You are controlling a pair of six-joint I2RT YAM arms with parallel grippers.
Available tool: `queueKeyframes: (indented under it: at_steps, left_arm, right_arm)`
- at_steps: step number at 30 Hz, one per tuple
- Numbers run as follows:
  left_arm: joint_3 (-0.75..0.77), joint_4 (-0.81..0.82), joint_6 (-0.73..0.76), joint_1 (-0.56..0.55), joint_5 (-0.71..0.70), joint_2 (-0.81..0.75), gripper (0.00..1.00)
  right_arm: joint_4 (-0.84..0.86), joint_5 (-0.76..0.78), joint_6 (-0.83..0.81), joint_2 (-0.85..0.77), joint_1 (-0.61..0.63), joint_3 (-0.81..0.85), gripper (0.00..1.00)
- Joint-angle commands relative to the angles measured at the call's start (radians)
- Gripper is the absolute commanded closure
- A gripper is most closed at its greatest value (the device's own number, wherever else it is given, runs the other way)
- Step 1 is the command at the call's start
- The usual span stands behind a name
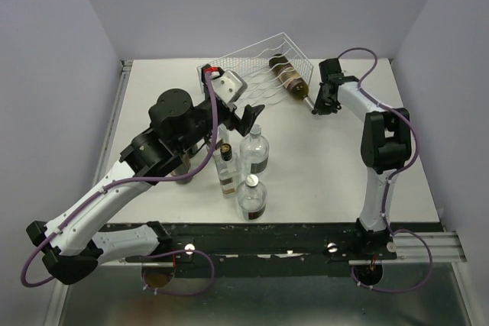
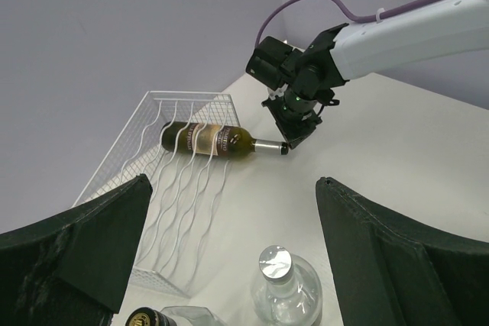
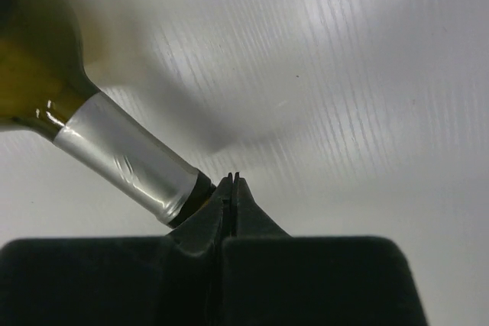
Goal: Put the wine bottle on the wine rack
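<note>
The wine bottle [image 1: 289, 78] lies on its side with its body on the right end of the white wire wine rack [image 1: 246, 75], neck pointing off the rack toward the right arm. In the left wrist view the bottle [image 2: 205, 139] rests across the rack's [image 2: 157, 181] wavy rows. My right gripper [image 1: 315, 108] is shut with nothing between its jaws. Its tip [image 3: 231, 181] rests against the cap end of the bottle's silver-foiled neck [image 3: 126, 162]. My left gripper [image 2: 241, 223] stands wide open over the standing bottles, holding nothing.
Two clear round bottles [image 1: 254, 150] [image 1: 251, 196] and a square dark-capped bottle [image 1: 226, 171] stand mid-table below the left gripper [image 1: 246, 116]. Another dark bottle [image 1: 183, 172] is partly hidden under the left arm. White walls enclose the table on three sides.
</note>
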Motion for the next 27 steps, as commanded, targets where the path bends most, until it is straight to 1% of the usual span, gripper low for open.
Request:
queueKeyframes:
  at_steps: [1, 5, 8, 10, 13, 16, 19, 22, 27]
  left_arm:
    - [-0.013, 0.012, -0.003, -0.005, -0.013, -0.027, 0.01]
    - [-0.013, 0.011, -0.001, -0.003, -0.015, -0.031, 0.01]
    - [-0.014, 0.012, 0.0, -0.003, -0.016, -0.029, 0.01]
    - [-0.015, 0.014, 0.0, -0.003, -0.016, -0.029, 0.01]
    - [-0.018, 0.017, 0.002, -0.005, -0.018, -0.029, 0.01]
    - [-0.018, 0.018, 0.004, -0.003, -0.016, -0.024, 0.01]
    - [-0.015, 0.018, 0.004, -0.003, -0.018, -0.018, 0.01]
    - [-0.017, 0.018, 0.004, -0.003, -0.019, -0.017, 0.01]
    - [-0.012, 0.015, 0.002, -0.003, -0.019, -0.017, 0.01]
  right_arm:
    - [-0.027, -0.079, -0.015, 0.056, -0.008, 0.086, 0.99]
    - [-0.016, -0.107, -0.021, 0.07, -0.008, 0.11, 0.99]
    - [-0.021, -0.079, -0.012, 0.072, -0.008, 0.114, 0.99]
    - [-0.052, -0.032, 0.0, 0.06, -0.009, 0.111, 0.99]
    - [-0.056, 0.029, 0.011, 0.012, -0.008, 0.062, 0.98]
    - [-0.056, 0.043, 0.02, -0.029, -0.008, 0.012, 0.96]
    - [-0.044, 0.004, 0.017, -0.049, -0.008, -0.027, 0.93]
    - [-0.029, -0.036, 0.016, -0.04, -0.008, -0.044, 0.92]
    - [0.014, -0.091, -0.004, -0.007, -0.008, -0.012, 0.93]
